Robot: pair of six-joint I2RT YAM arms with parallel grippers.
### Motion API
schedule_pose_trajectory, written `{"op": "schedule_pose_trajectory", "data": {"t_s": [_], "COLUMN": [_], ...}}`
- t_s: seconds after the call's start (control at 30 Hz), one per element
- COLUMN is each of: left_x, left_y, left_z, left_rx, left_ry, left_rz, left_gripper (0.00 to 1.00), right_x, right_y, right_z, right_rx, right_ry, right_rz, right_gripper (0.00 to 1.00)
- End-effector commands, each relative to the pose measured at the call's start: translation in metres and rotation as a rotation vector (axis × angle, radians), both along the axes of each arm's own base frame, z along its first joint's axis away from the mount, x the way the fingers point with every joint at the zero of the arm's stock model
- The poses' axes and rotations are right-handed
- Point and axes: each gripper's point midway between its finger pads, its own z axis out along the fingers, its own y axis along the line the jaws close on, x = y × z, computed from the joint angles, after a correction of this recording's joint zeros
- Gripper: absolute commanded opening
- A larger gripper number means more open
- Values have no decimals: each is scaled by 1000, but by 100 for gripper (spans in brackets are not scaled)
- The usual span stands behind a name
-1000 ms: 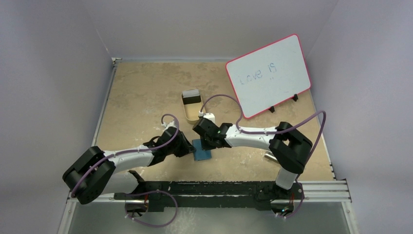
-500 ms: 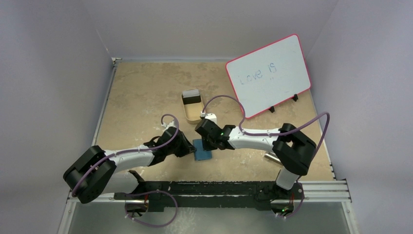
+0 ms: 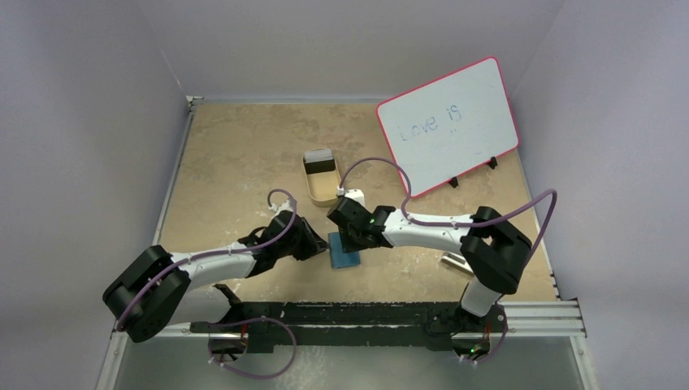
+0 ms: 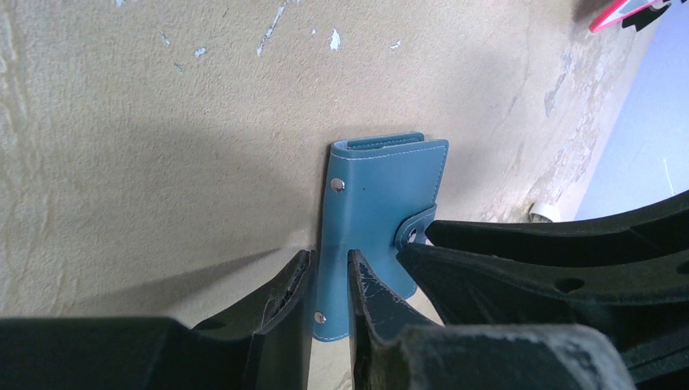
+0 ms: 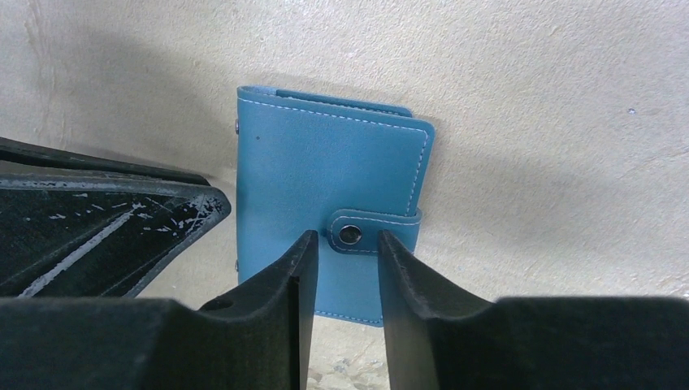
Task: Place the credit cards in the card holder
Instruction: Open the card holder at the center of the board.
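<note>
Pretty boxed in at the card holder (image 3: 345,258) by left gripper (image 3: 315,244) and right gripper (image 3: 348,238); loads of room far left on the table (image 3: 236,154).

The card holder (image 5: 325,171) — far edge partly hidden behind the right gripper (image 5: 345,244).

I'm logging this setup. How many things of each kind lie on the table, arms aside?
Blue card holder: 1
Tan tray: 1
Cards in tray: at least 1, stack unclear
Whiteboard: 1
Silvery item, half hidden: 1
Total: at least 5
</note>
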Motion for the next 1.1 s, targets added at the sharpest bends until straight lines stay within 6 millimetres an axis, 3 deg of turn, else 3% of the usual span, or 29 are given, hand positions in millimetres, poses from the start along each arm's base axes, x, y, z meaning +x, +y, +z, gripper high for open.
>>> {"op": "schedule_pose_trajectory", "data": {"t_s": [0.0, 0.2, 0.43, 0.6, 0.67, 0.83, 1.07], "left_x": [6, 5, 5, 4, 4, 3, 7], "left_y": [-11, -14, -11, -10, -9, -6, -7], "left_z": [8, 6, 5, 4, 4, -2, 4], "left_rx": [-66, -73, -60, -53, -47, -25, -5], "left_ry": [-20, -11, -10, -8, -6, 3, -11], "left_rz": [-2, -12, -10, -5, -6, -1, -15], "left_gripper": [20, 20, 20, 20, 20, 20, 21], "right_x": [0, -1, -2, -7, -5, -5, 1], "right_y": [9, -4, -28, -25, -23, -11, -1], "right_z": [1, -26, -33, -31, -26, -8, 38], "right_rx": [12, -98, -193, -140, -114, 11, 173], "right_ry": [5, 24, 7, 13, -6, -38, -109], "right_rz": [5, -3, -56, -41, -41, -23, -43], "right_gripper": [38, 44, 20, 6, 0, 0, 0]}}
